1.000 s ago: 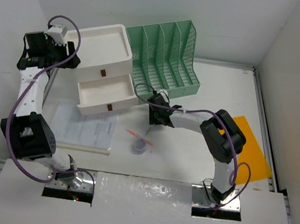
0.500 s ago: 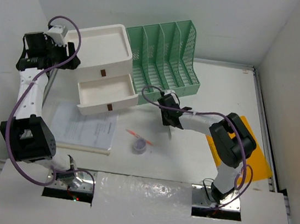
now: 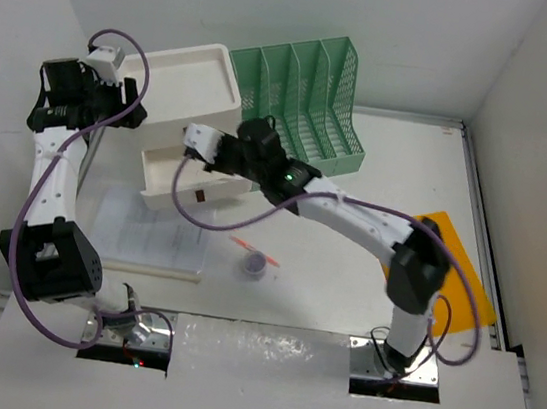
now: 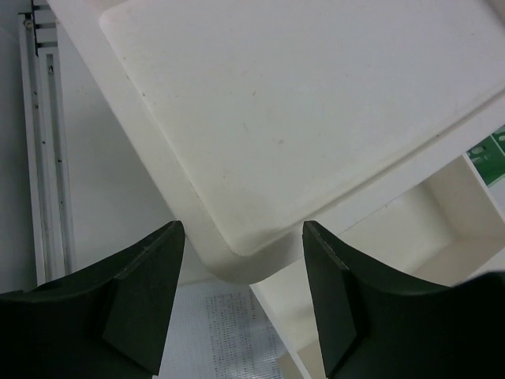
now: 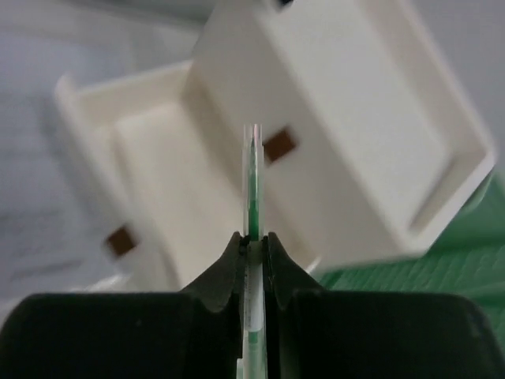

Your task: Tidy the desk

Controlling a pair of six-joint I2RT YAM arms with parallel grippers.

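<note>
The white desk (image 3: pixel 400 161) carries a white drawer box (image 3: pixel 194 78) whose lower drawer (image 3: pixel 189 168) stands open. My right gripper (image 3: pixel 210 148) reaches over that open drawer. In the right wrist view it (image 5: pixel 252 238) is shut on a thin green and clear pen (image 5: pixel 252 178), which points out over the open drawer (image 5: pixel 150 181). My left gripper (image 3: pixel 115 103) is open and empty at the box's left corner. In the left wrist view its jaws (image 4: pixel 241 237) straddle the corner of the box top (image 4: pixel 300 103) without touching it.
A green mesh file rack (image 3: pixel 303 97) stands to the right of the box. A printed sheet (image 3: pixel 154 234) lies at the front left. An orange pen (image 3: pixel 245 244) and a purple tape roll (image 3: pixel 257 265) lie mid-desk. An orange folder (image 3: pixel 461 275) lies at the right, by the metal rail (image 3: pixel 482 232).
My right arm has swung left from mid-desk to over the open drawer, still gripping the pen. My left arm has barely moved.
</note>
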